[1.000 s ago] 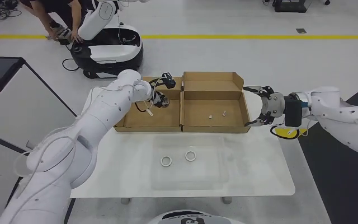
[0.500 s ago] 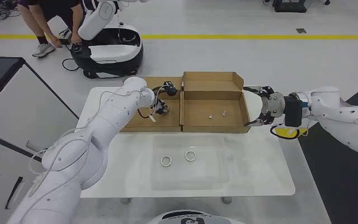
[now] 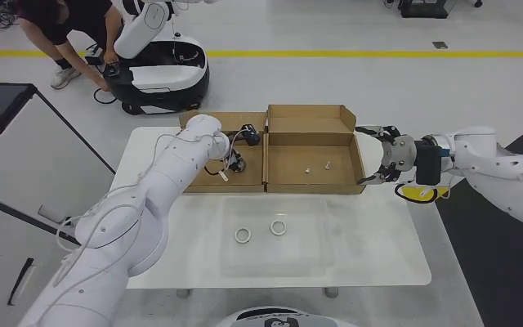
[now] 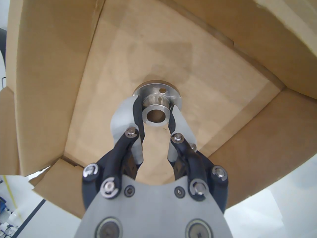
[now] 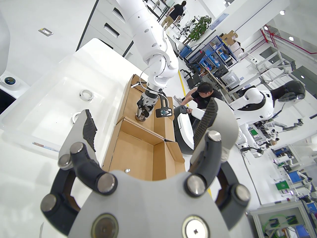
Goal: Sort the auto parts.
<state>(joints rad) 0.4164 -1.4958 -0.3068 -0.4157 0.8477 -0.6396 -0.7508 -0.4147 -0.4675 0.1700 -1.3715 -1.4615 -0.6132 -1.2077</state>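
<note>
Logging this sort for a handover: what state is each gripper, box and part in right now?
Left gripper, shut on hub.
Hub, upright, inside left box.
Right gripper, open, empty, beside right box.
Left box, open.
Right box, open, holds two small parts.
Rings, two, lying flat in tray.

Left end effector [image 4: 155, 110] lowered the metal hub [image 4: 158, 92] into left box [image 4: 49, 50]

Glossy white arms [image 3: 155, 196], silver fingers [image 4: 120, 117] on black links [image 4: 115, 156] with silver screws [image 4: 131, 132]
</note>
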